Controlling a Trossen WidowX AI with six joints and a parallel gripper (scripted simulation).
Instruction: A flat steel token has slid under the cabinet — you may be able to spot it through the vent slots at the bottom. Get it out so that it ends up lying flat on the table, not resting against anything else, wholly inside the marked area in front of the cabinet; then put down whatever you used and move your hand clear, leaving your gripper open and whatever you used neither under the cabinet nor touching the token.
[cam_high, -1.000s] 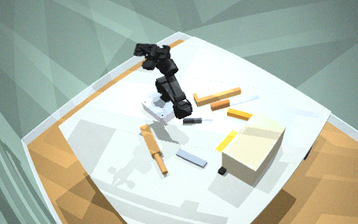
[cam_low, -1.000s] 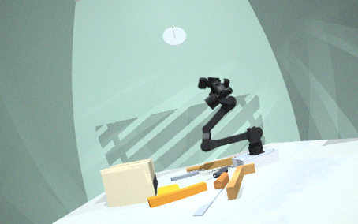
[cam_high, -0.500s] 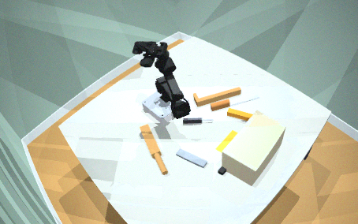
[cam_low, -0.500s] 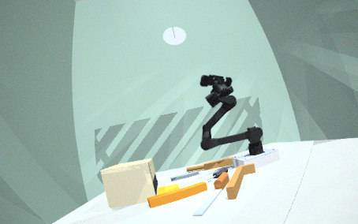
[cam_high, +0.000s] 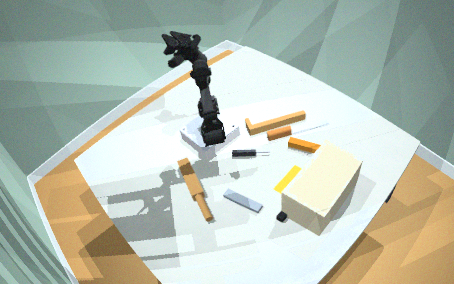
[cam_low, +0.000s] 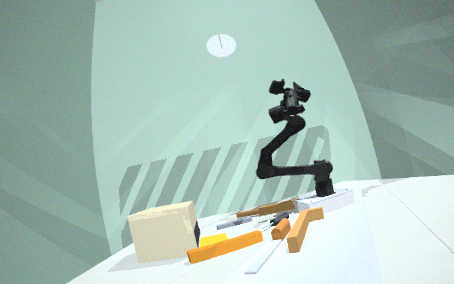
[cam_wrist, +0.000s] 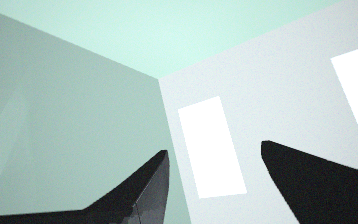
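Note:
My gripper (cam_high: 169, 42) (cam_low: 288, 86) (cam_wrist: 214, 152) is raised high above the table near the arm's base, pointing away from the tools. Its fingers are apart with nothing between them. The cream cabinet (cam_high: 325, 175) (cam_low: 162, 232) stands on the table. The yellow marked area (cam_high: 288, 179) (cam_low: 213, 240) lies in front of it, with nothing seen on it. The token is not visible, and the vent slots cannot be made out. An L-shaped wooden bar (cam_high: 277, 122) (cam_low: 298, 232) and an orange-handled tool (cam_high: 279, 133) (cam_low: 280, 229) with a long thin blade lie on the table.
An orange block (cam_high: 303, 145) (cam_low: 225, 246) lies close to the cabinet. A dark-handled pronged tool (cam_high: 244, 153), a stepped wooden tool (cam_high: 191, 180) and a grey flat bar (cam_high: 242, 200) lie nearer the base. A small black block (cam_high: 281, 216) is beside the cabinet's corner.

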